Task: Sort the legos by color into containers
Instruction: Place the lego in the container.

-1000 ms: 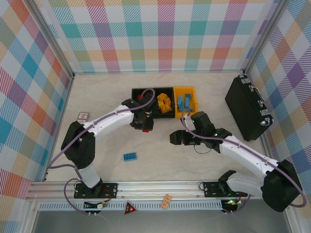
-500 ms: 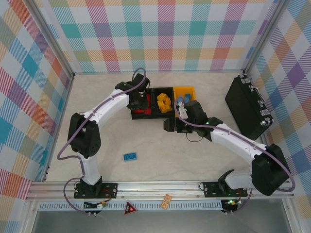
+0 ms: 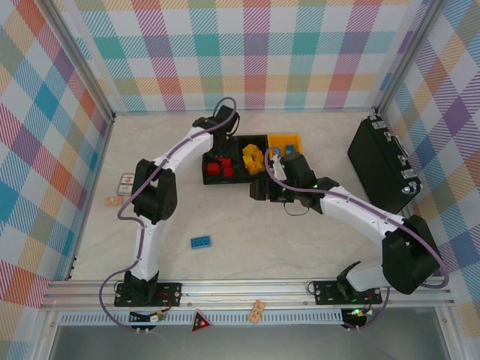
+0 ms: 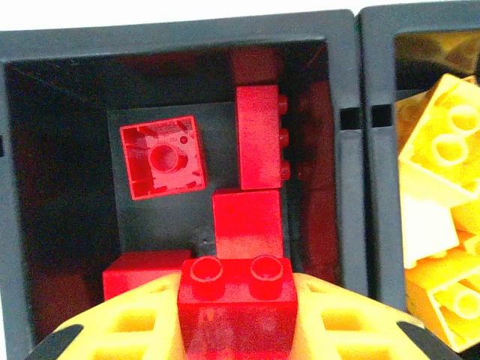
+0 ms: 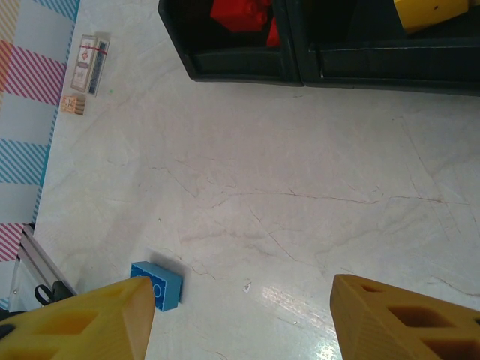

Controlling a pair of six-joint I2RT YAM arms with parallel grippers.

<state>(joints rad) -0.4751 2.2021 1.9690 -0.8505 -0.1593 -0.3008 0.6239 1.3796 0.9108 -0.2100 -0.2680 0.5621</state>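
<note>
Left gripper [image 4: 235, 334] with red lego [image 4: 235, 296] reached black bin [image 4: 346, 187]; cards [image 5: 90, 61] aside.

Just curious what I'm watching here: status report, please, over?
Left tool shut on red brick, above black bin of reds. Right tool open, empty, over table. Blue brick loose on table. Nothing in the way.
</note>
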